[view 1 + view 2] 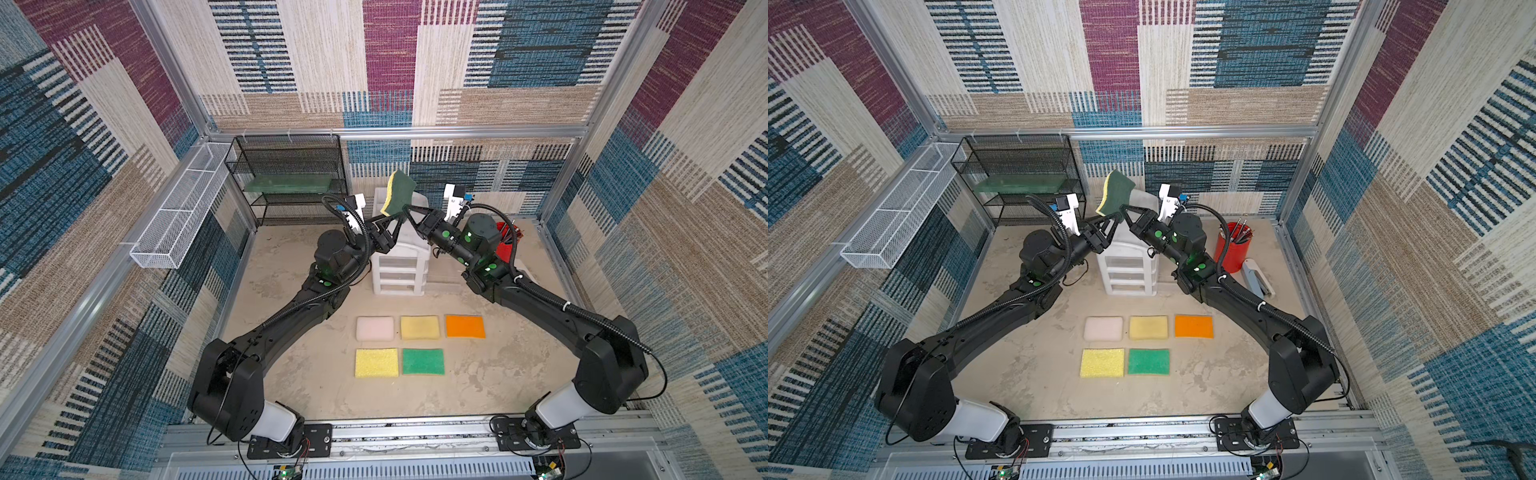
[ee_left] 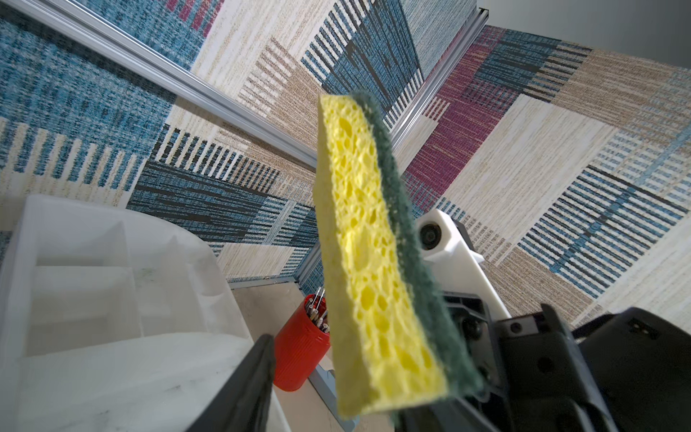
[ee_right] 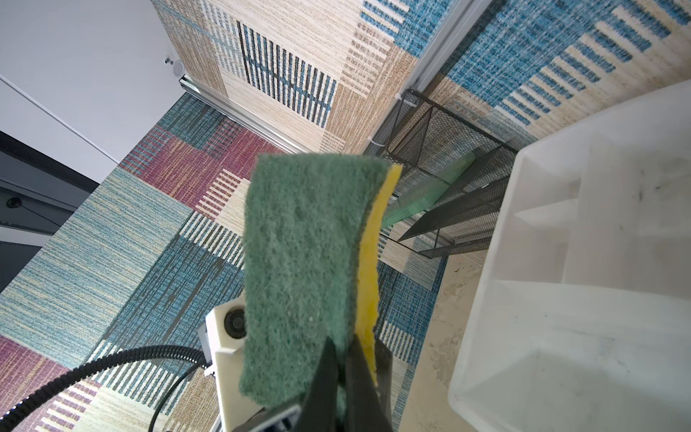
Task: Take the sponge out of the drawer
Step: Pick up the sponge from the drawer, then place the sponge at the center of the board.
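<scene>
A yellow sponge [image 1: 401, 193] with a dark green scouring face stands upright in the air over the white drawer [image 1: 399, 266] tower. It also shows in a top view as the sponge [image 1: 1117, 193] above the drawer [image 1: 1127, 270]. My right gripper [image 1: 411, 212] is shut on the sponge's lower edge; the right wrist view shows the pinch of the gripper [image 3: 342, 348] on the sponge [image 3: 299, 262]. My left gripper [image 1: 395, 220] meets it from the other side. In the left wrist view one of its fingers [image 2: 261, 374] stands clear of the sponge [image 2: 366, 262]; the other is partly hidden behind it.
Several flat sponges lie in two rows on the table front, among them an orange one [image 1: 465, 326] and a green one [image 1: 423, 361]. A red pen cup [image 1: 1232, 249] and a stapler [image 1: 1258, 276] sit right of the drawer. A black wire shelf [image 1: 286, 178] and a white mesh basket [image 1: 178, 212] stand back left.
</scene>
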Robot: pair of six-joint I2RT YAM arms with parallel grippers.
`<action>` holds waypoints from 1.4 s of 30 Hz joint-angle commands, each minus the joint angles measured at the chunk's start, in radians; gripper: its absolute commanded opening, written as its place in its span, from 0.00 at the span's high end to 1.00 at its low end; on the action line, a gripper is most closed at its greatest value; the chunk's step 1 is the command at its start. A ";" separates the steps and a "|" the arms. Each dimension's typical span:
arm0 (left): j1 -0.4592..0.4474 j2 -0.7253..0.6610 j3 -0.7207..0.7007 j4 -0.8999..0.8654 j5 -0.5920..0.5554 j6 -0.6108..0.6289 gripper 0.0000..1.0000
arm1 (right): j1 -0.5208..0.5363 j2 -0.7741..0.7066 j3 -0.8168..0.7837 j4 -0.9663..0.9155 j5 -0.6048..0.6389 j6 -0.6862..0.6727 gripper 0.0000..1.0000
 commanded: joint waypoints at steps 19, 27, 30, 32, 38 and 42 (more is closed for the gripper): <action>-0.001 -0.074 0.024 -0.049 -0.044 0.037 1.00 | -0.036 -0.067 0.008 -0.129 -0.043 -0.100 0.37; 0.002 -0.139 0.099 -0.340 0.071 0.056 1.00 | -0.136 -0.202 0.055 -0.392 0.100 -0.513 0.20; 0.005 -0.133 0.191 -0.530 0.168 0.064 1.00 | -0.161 -0.272 -0.002 -0.410 0.080 -0.609 0.19; 0.005 -0.114 0.264 -0.661 0.287 0.081 1.00 | -0.164 -0.327 -0.064 -0.421 0.064 -0.667 0.16; 0.000 -0.120 0.271 -0.764 0.516 0.046 1.00 | -0.180 -0.530 -0.219 -0.501 0.096 -0.732 0.14; -0.025 -0.154 0.199 -0.778 0.583 0.020 1.00 | -0.181 -0.695 -0.318 -0.514 0.213 -0.743 0.03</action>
